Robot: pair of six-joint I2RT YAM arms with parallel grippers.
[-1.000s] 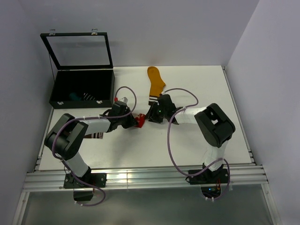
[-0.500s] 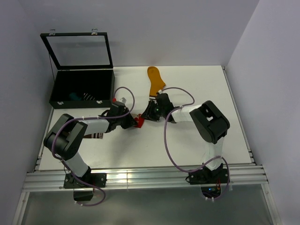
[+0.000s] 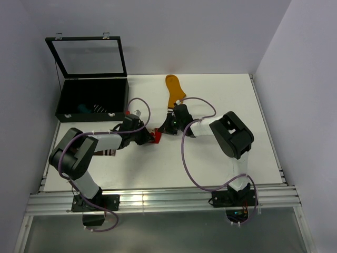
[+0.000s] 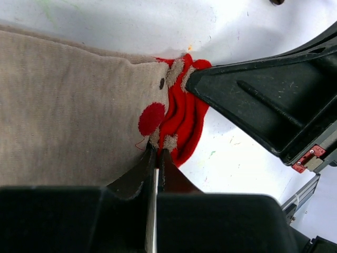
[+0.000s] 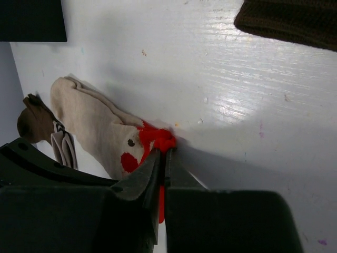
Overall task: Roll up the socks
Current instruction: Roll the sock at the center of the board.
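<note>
Left pincer [image 4: 156,154], right pincer [image 5: 164,154] — on 1 beige sock [image 4: 68,110]

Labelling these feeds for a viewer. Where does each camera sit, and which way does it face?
Top external: above and behind the bases, looking down on the table; both arms show, left end effector meeting right end effector.
Left wrist: on the left arm, facing down at the beige sock; own shut fingers show.
Right wrist: on the right arm, facing down at the sock's red end; own shut fingers show.
Shared: both wrist views show that red end.
</note>
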